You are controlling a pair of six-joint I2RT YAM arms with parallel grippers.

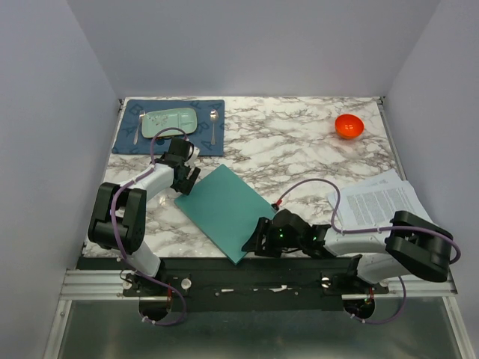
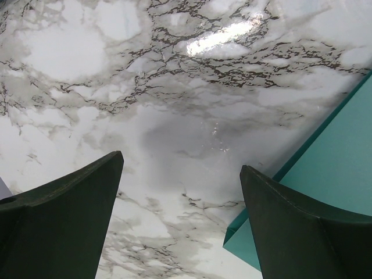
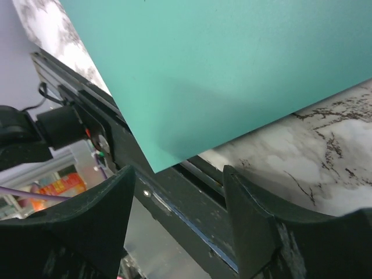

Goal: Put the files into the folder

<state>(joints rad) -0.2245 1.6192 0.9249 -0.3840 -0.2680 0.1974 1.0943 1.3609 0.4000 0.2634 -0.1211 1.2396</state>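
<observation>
From above, the teal folder (image 1: pixel 223 212) lay closed and flat on the marble table (image 1: pixel 299 149), turned on a diagonal, with its near corner reaching over the table's near edge. The left gripper (image 1: pixel 188 182) sat low beside the folder's left corner, and the right gripper (image 1: pixel 251 243) sat at the near corner, by the black rail (image 1: pixel 224 273). The files (image 1: pixel 374 200), white printed sheets, lay well apart from the folder at the table's right side, their near part hidden under the right arm. A blue placemat (image 1: pixel 168 127) in the far left corner carried a pale green tray (image 1: pixel 169 121) and a spoon (image 1: pixel 214 123), and an orange bowl (image 1: pixel 349 126) stood at the far right. In the left wrist view, the left gripper (image 2: pixel 180 192) had its jaws wide apart over bare marble with nothing between them; the folder (image 2: pixel 331 168) showed at the right, its corner just beside the right-hand finger. In the right wrist view, the folder (image 3: pixel 232 70) filled the upper part, its corner jutting past the table edge over the rail (image 3: pixel 174 215). The right gripper (image 3: pixel 177 197) had its jaws parted just below that corner, one finger to either side, and gripped nothing.
</observation>
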